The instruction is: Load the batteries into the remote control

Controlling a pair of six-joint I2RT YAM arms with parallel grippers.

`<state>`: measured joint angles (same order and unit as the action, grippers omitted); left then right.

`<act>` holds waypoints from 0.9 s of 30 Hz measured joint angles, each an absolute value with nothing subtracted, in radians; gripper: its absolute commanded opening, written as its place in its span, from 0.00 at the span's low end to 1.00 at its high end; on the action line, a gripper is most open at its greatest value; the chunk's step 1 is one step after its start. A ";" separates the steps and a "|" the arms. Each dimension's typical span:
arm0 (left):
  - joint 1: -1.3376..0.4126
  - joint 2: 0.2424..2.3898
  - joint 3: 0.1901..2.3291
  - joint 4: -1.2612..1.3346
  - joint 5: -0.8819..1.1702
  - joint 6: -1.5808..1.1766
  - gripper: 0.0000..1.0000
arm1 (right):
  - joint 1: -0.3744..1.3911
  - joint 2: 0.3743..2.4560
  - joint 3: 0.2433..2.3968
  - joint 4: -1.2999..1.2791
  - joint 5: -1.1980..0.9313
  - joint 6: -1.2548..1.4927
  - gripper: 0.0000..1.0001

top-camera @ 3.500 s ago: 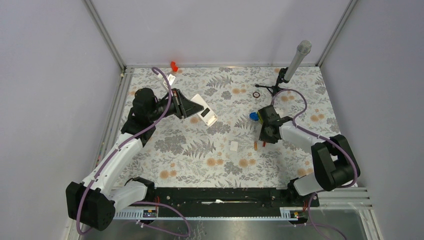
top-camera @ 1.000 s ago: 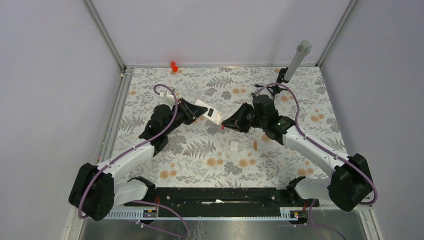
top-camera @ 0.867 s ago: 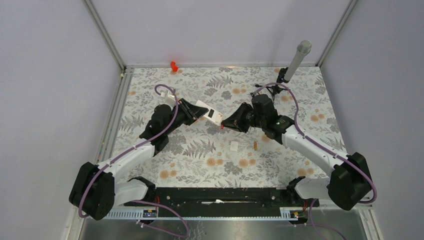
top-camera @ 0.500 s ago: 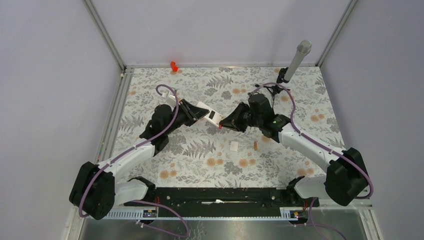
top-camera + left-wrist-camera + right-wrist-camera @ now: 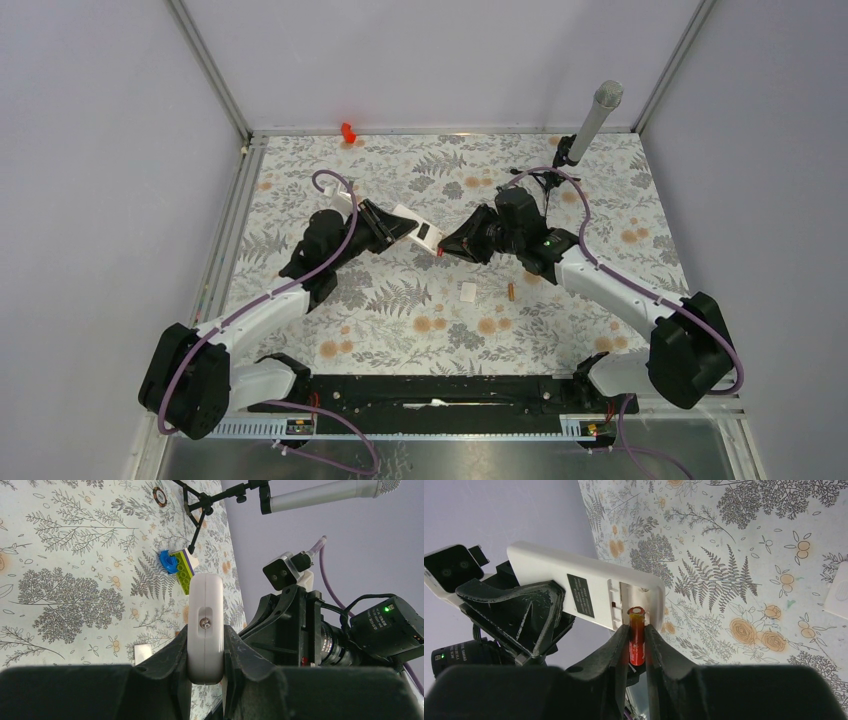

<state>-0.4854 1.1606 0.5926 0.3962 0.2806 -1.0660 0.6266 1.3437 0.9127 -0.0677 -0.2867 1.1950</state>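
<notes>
The left gripper (image 5: 205, 647) clamps the remote control (image 5: 205, 610); the right gripper (image 5: 637, 632) pinches a battery (image 5: 636, 645) at its bay (image 5: 623, 599). None loaded; second battery (image 5: 510, 292) lies loose.

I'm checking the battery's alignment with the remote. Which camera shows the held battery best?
Right wrist view: the battery stands large between the fingers of the right gripper, its tip at the open bay of the remote control. Top external shows only a tiny red dot; left wrist does not show it.

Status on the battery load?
Left tool shut on remote control, compartment open. Right tool shut on battery, tip at compartment. Second battery on table by cover. No obstruction seen.
</notes>
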 measured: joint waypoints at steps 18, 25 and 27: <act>-0.485 1.160 0.581 0.405 0.283 -1.067 0.00 | 0.627 1.351 0.913 -0.062 -0.278 1.225 0.15; -0.485 1.160 0.581 0.405 0.282 -1.065 0.00 | 0.627 1.351 0.912 -0.057 -0.281 1.236 0.16; -0.485 1.161 0.581 0.405 0.282 -1.061 0.00 | 0.627 1.351 0.910 -0.057 -0.280 1.239 0.22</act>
